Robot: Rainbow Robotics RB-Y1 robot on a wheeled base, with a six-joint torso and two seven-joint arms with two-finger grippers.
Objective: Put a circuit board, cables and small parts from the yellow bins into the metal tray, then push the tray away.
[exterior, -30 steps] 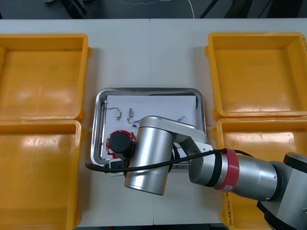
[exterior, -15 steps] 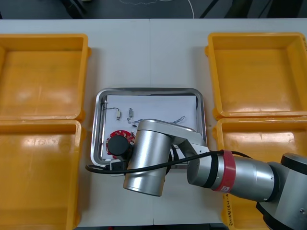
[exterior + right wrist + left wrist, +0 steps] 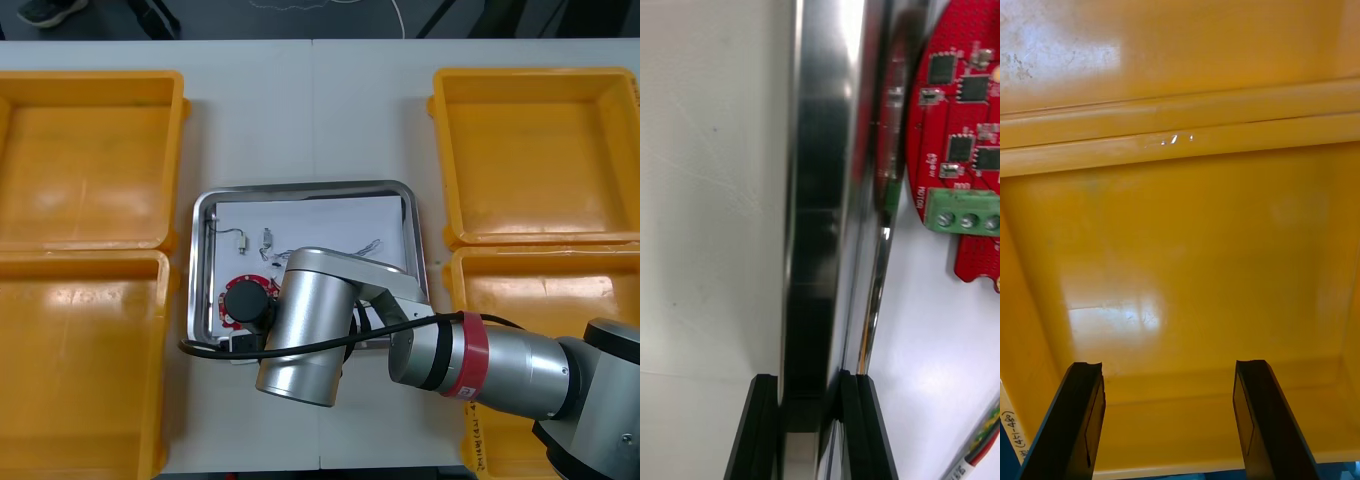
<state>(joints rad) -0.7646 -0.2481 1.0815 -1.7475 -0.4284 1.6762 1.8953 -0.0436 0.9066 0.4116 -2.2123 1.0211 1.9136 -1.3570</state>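
Metal tray (image 3: pixel 300 186) among four yellow bins (image 3: pixel 90 150) holds one red circuit board (image 3: pixel 962 120) and two small metal parts (image 3: pixel 243 238). The right end effector (image 3: pixel 809 386) clamps its near rim; the left end effector (image 3: pixel 1169 371) stands apart.

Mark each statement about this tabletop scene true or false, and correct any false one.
1. The right gripper is shut on the near rim of the metal tray. True.
2. The left gripper hangs open over a yellow bin. True.
3. The red circuit board lies in that bin. False: it lies inside the tray.
4. The tray is bare and shiny inside. False: its floor is white.
5. Small metal parts lie in the tray. True.
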